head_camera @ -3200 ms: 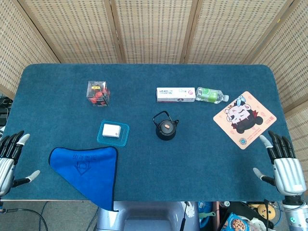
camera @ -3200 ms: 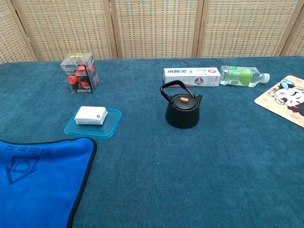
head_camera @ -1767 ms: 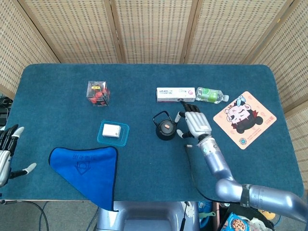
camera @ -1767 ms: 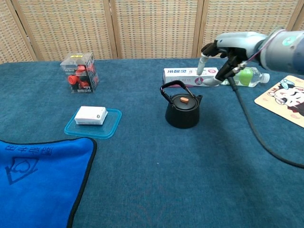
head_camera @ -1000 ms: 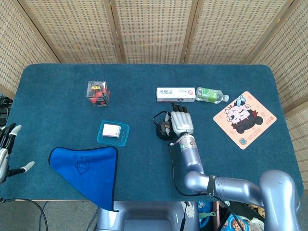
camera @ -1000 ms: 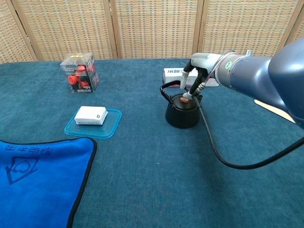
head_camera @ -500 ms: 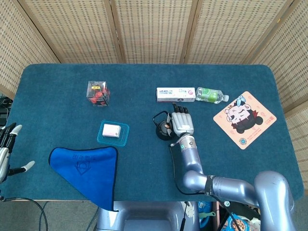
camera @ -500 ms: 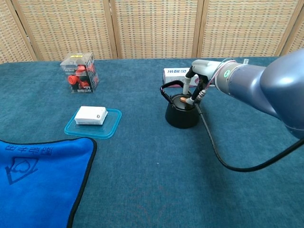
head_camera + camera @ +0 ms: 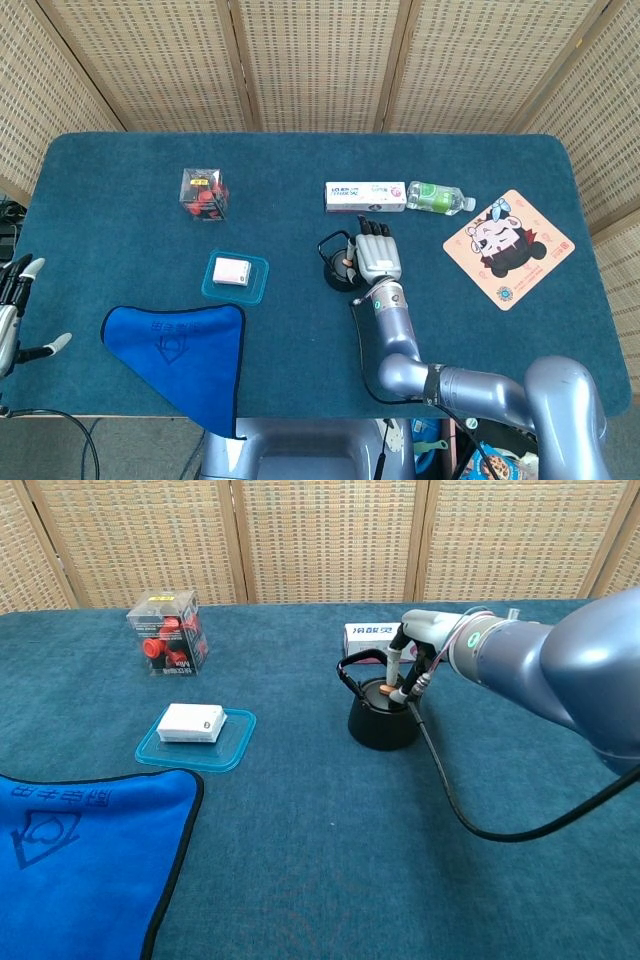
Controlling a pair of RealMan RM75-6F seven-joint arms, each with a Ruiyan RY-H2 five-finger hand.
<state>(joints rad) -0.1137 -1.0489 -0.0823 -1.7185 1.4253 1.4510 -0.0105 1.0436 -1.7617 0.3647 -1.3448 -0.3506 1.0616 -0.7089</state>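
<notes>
Fingers (image 9: 394, 661) of my right hand (image 9: 376, 257) press down on the black kettle's (image 9: 382, 717) orange lid knob mid-tabletop (image 9: 330, 860), gripping nothing I can confirm. Toothpaste box (image 9: 365, 196) lies just beyond; my left hand (image 9: 14, 312) hangs spread, far left.

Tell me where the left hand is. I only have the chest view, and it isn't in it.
Observer: The left hand hangs just over the table's left edge, fingers apart, holding nothing.
Operator: The right arm hides whatever lies right of the white box. Anything there?
Observer: A green-labelled bottle lies on its side, close to the box's right end.
Operator: And beyond that?
Observer: A cartoon mat lies flat near the table's right edge, apart from the bottle.
</notes>
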